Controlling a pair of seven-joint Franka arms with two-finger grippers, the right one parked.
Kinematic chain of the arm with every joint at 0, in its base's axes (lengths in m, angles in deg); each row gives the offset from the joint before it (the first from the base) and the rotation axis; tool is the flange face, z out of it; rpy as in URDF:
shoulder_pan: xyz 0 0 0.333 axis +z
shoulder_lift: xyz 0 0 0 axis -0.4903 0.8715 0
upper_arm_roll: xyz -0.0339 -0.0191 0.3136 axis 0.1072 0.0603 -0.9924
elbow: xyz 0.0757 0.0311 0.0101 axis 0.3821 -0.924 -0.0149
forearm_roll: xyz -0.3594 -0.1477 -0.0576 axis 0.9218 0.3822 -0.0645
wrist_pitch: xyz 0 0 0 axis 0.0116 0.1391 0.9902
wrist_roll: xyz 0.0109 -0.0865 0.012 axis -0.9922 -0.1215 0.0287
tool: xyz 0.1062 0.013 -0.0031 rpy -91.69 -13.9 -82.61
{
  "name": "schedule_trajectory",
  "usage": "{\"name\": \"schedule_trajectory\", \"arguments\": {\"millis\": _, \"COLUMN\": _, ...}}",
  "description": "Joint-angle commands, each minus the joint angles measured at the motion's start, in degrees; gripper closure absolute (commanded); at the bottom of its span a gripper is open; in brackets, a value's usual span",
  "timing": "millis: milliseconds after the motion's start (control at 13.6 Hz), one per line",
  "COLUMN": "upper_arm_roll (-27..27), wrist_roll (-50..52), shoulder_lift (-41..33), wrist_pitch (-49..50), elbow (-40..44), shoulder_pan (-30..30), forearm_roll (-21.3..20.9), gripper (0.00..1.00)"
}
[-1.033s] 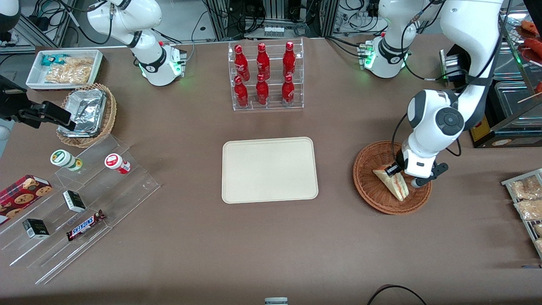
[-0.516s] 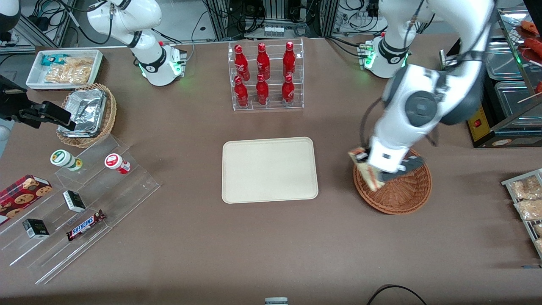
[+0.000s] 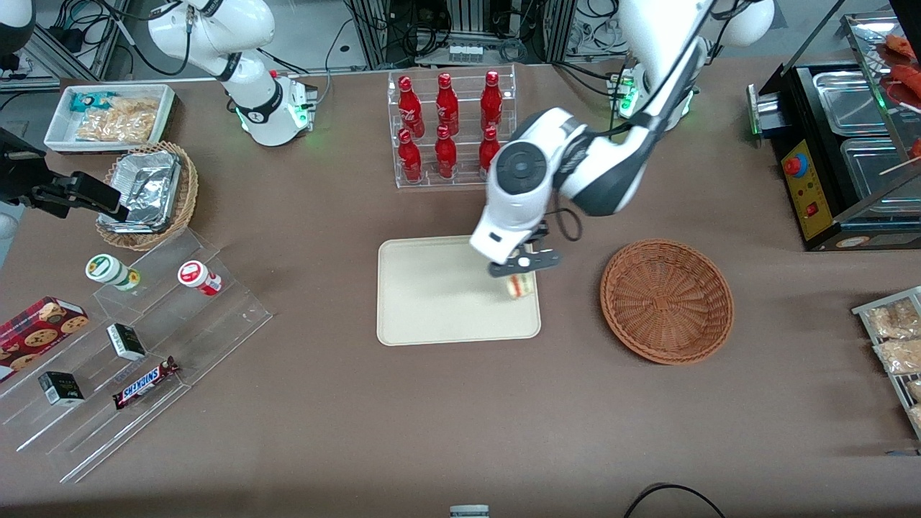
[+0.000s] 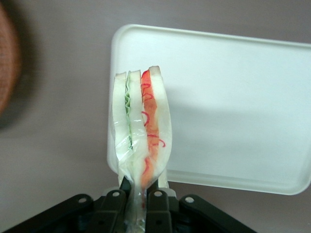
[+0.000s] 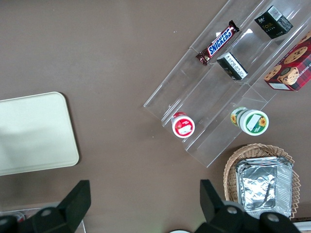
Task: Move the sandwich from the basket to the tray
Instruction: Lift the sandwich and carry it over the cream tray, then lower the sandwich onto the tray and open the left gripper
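Sandwich (image 4: pixel 141 131) clamped by one corner between the closed fingers of the gripper (image 3: pixel 519 266), its green and red filling edge-on in the wrist view, hangs above the tray (image 3: pixel 432 295) at the rim nearest the basket (image 3: pixel 667 300). The basket, now empty, sits well apart toward the working arm's end of the table. To set the wedge down well, the arm would likely do best to carry it further in over the bare middle of the tray, lower until the bread rests flat, and only then release; let go here, the wedge could tip across the low rim onto the table. Open room is generous: the whole tray surface is free, and bare table surrounds it. Farther from the camera, the bottle rack (image 3: pixel 452 129) stands near the arm's elbow and limits any swing that way.
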Motion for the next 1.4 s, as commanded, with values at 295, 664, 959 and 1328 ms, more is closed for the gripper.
{"name": "schedule_trajectory", "arguments": {"millis": 295, "upper_arm_roll": -0.89, "wrist_roll": 0.15, "shoulder_lift": 11.5, "wrist_pitch": -13.27, "elbow": 5.38, "shoulder_pan": -5.73, "forearm_roll": -1.92, "gripper": 0.92}}
{"name": "schedule_trajectory", "arguments": {"millis": 664, "upper_arm_roll": -0.89, "wrist_roll": -0.02, "shoulder_lift": 13.79, "wrist_pitch": -16.52, "elbow": 5.04, "shoulder_pan": -6.43, "forearm_roll": -2.18, "gripper": 0.91}}
{"name": "schedule_trajectory", "arguments": {"millis": 959, "upper_arm_roll": -1.24, "wrist_roll": 0.06, "shoulder_lift": 13.62, "wrist_pitch": -16.44, "elbow": 4.68, "shoulder_pan": -6.61, "forearm_roll": -2.18, "gripper": 0.16}}
{"name": "schedule_trajectory", "arguments": {"millis": 1328, "upper_arm_roll": -4.92, "wrist_roll": 0.41, "shoulder_lift": 2.66, "wrist_pitch": -5.23, "elbow": 4.16, "shoulder_pan": -5.38, "forearm_roll": -1.31, "gripper": 0.0}}
